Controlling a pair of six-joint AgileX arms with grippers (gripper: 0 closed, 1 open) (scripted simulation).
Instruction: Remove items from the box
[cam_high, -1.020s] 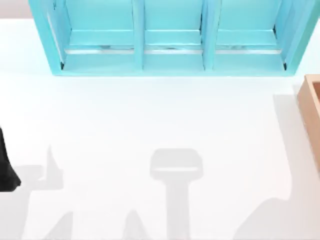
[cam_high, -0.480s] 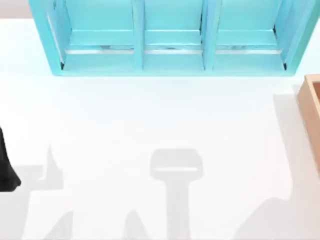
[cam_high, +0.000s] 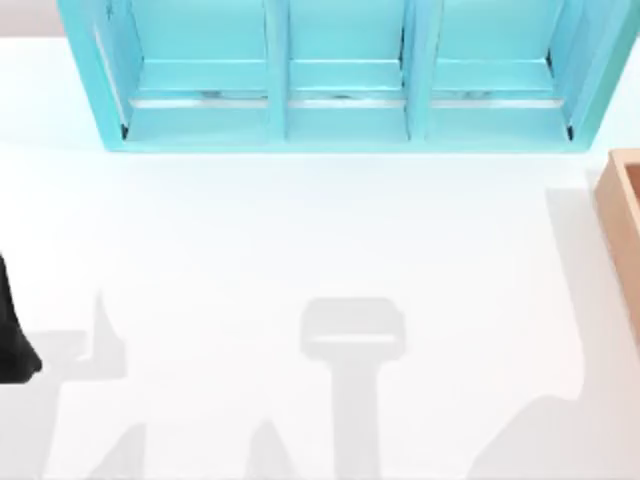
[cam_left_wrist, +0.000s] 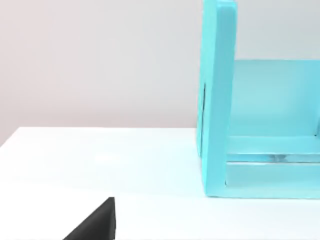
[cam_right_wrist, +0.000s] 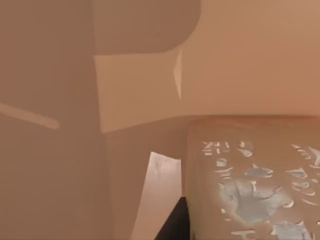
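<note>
The robot's left arm (cam_high: 14, 335) is plain black. In the top view it is a dark, smooth shape with an angular end at the left side of the table. In the left wrist view a flat black wedge with a sharp corner (cam_left_wrist: 95, 222) sticks up. It has no marks.

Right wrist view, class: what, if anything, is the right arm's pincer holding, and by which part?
It cannot be told. This view looks into the box close beside a tan block with pale marks, but no fingers are visible gripping it.
</note>
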